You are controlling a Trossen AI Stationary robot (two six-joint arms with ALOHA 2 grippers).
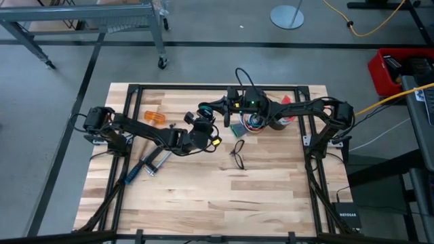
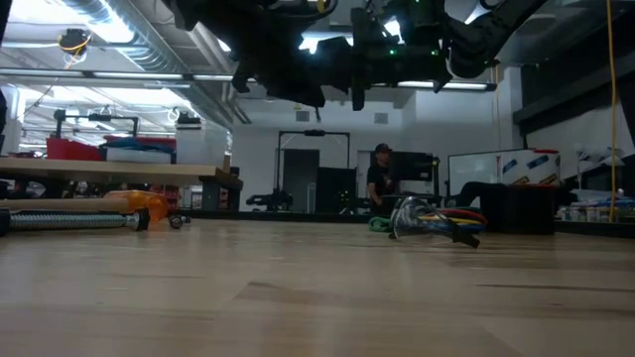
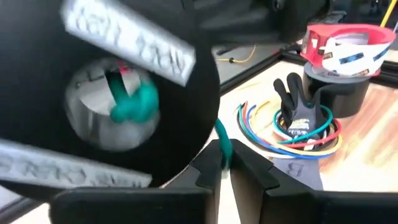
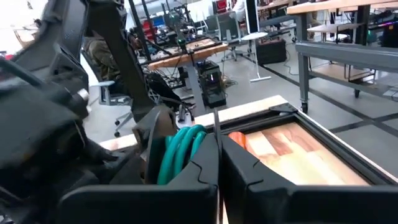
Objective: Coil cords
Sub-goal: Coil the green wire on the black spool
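**Both claws meet above the middle of the wood**

Grey workshop floor surrounds the pale wooden surface [image 1: 203, 196], which has a black frame along its edges. In the high view a metal rack [image 1: 102, 13] fills the upper left of the frame. The low view shows a person [image 2: 380, 174] standing far back in the room.

The lower half of the surface lies bare, and so does its right-hand strip. The left claw [image 3: 222, 155] and right claw [image 4: 217, 140] hang close together just above centre. The left claw's fingers pinch a teal cable [image 3: 224, 146]; the right claw's fingers are pressed together.

A metal clamp [image 1: 146, 166] lies lower left, multicoloured wires [image 1: 254, 123] right of centre, and a pair of black eyeglasses just below them.

The left arm has a yellow tag, just below the claws. Black cords loop out from the dark arms.
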